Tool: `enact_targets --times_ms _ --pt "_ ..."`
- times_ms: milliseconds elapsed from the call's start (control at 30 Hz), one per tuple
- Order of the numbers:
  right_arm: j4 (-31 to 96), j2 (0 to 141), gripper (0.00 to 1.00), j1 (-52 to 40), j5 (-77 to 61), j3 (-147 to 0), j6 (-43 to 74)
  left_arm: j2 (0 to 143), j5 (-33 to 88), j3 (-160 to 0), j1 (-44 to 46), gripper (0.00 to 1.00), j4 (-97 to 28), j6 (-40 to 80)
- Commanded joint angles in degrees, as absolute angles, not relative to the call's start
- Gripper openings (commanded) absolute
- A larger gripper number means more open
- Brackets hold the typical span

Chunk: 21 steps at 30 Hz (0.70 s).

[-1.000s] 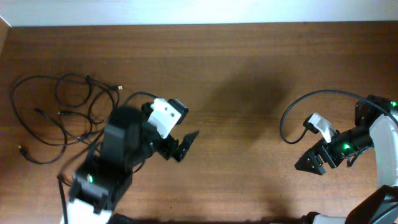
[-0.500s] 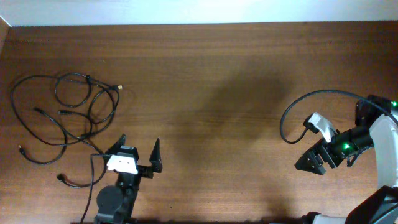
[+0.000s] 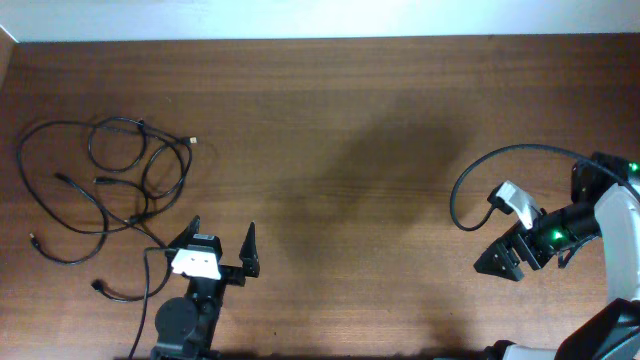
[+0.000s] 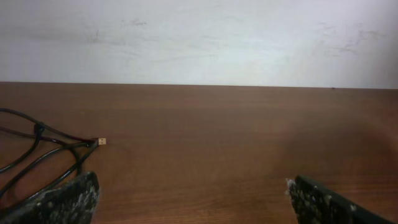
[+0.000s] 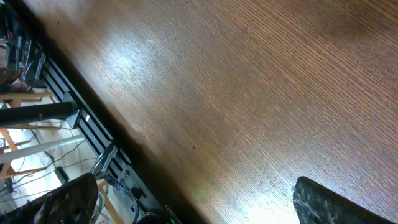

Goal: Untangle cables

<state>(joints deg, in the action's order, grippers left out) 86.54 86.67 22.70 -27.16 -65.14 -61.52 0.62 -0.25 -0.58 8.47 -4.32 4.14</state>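
Loosely sprawled cables (image 3: 140, 127), just ahead-left of left claw (image 3: 223, 235), gaping, empty

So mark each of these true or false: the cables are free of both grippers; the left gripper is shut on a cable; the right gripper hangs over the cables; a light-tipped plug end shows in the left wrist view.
1. The cables lie loose on the table, in neither gripper. True.
2. The left gripper is shut on a cable. False: its fingers stand wide apart and empty, just right of the cables.
3. The right gripper hangs over the cables. False: it is at the far right side, over bare wood, also open.
4. A light-tipped plug end shows in the left wrist view. True.
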Motion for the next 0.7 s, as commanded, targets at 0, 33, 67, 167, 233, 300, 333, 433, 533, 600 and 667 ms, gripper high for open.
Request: enact_targets --times_ms 0,33,67,167,233,300,333,433,533,600,667 --pt "86.5 85.9 0.99 22.9 -27.1 -65.5 -61.9 0.3 -0.3 -0.5 8.1 0.99 -4.8 3.4" --pt "86.5 85.9 0.99 22.9 -27.1 -65.5 -61.9 0.3 -0.3 -0.5 8.1 0.99 -4.8 3.4" --pt "86.5 86.1 0.99 22.9 -27.1 -65.5 -61.9 0.3 -0.3 -0.5 8.1 0.99 -4.8 3.4" --pt "86.1 86.2 0.99 22.9 -27.1 -65.5 -61.9 0.3 -0.3 -0.5 8.1 0.99 -4.8 3.4" --pt "86.1 86.1 0.99 22.9 -27.1 -65.5 -61.9 0.3 -0.3 -0.5 8.1 0.99 -4.8 3.4" --pt "86.1 86.1 0.99 22.9 -27.1 -65.5 -61.9 0.3 -0.3 -0.5 8.1 0.99 -4.8 3.4" --pt "86.1 86.1 0.99 22.9 -27.1 -65.5 -61.9 0.3 -0.3 -0.5 8.1 0.99 -4.8 3.4" --pt "83.6 86.1 0.99 22.9 -24.7 -65.5 -61.8 0.3 -0.3 -0.5 8.1 0.99 -4.8 3.4" --pt "77.5 83.9 0.99 22.9 -41.5 -65.5 -62.0 0.3 -0.3 -0.5 8.1 0.99 -4.8 3.4" --pt "73.4 82.1 0.99 22.1 -53.6 -65.5 -58.1 0.3 -0.3 -0.5 8.1 0.99 -4.8 3.4" --pt "63.6 79.5 0.99 18.1 -55.6 -65.1 -47.8 0.3 -0.3 -0.5 8.1 0.99 -4.8 3.4"
